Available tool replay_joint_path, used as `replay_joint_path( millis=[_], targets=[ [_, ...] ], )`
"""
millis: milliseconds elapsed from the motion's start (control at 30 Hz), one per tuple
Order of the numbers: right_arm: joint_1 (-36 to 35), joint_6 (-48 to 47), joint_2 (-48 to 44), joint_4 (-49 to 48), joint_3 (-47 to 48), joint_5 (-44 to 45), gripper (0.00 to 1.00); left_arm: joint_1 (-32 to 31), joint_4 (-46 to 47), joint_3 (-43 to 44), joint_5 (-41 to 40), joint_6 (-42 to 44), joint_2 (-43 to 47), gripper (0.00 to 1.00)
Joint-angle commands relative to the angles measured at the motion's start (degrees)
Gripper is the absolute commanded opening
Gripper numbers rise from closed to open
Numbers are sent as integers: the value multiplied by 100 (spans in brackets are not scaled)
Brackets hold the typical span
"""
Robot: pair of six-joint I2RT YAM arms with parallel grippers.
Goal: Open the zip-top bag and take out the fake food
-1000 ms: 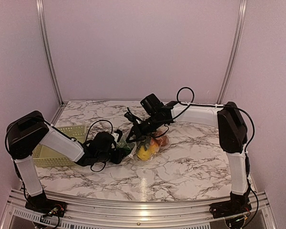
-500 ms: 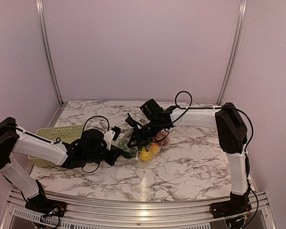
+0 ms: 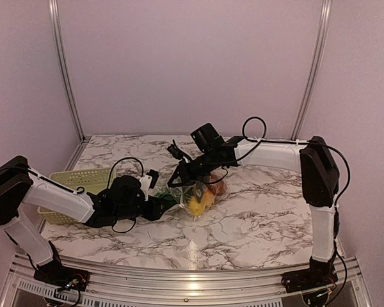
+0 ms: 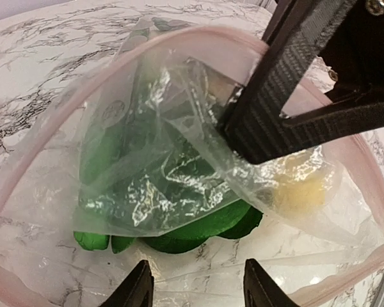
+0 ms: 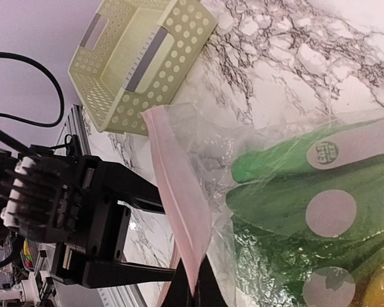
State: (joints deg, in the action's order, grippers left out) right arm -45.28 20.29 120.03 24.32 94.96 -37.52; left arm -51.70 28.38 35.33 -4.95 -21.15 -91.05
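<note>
1. The left gripper [image 4: 198,289], jaws apart and empty, faces the mouth of the zip-top bag [image 3: 203,192] on the marble table [image 3: 262,224].
2. The bag gapes open, with the fake food [image 3: 197,201] inside.
3. The right gripper [image 5: 192,291] is clamped on the pink zip strip [image 5: 169,185], holding the lip up.
4. Likely next: the left gripper reaches in for the green vegetable [image 4: 179,220].

No legible text anywhere. The clear bag over the green plastic toy vegetable [image 5: 278,192] beside the right jaws bears a round stamp, too blurred to read.

Marble tbl [image 3: 262,217], lilac walls [image 3: 192,64].
</note>
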Motion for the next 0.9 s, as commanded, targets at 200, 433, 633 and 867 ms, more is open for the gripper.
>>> replay_joint_path(
  millis=[200, 433, 633, 867],
  targets=[
    [-60, 510, -309, -1030, 128, -81, 0, 131, 1809, 16, -176, -1729, -588, 62],
    [-56, 690, -346, -1297, 253, -44, 3, 256, 2190, 255, -171, -2537, -1140, 76],
    [509, 589, -786, -1167, -3, -192, 39, 393, 2542, 243, -209, -2875, -1313, 76],
    [1543, 214, -676, -613, -26, 47, 67, 560, 2569, 374, -25, -3124, -1509, 78]
  ],
)
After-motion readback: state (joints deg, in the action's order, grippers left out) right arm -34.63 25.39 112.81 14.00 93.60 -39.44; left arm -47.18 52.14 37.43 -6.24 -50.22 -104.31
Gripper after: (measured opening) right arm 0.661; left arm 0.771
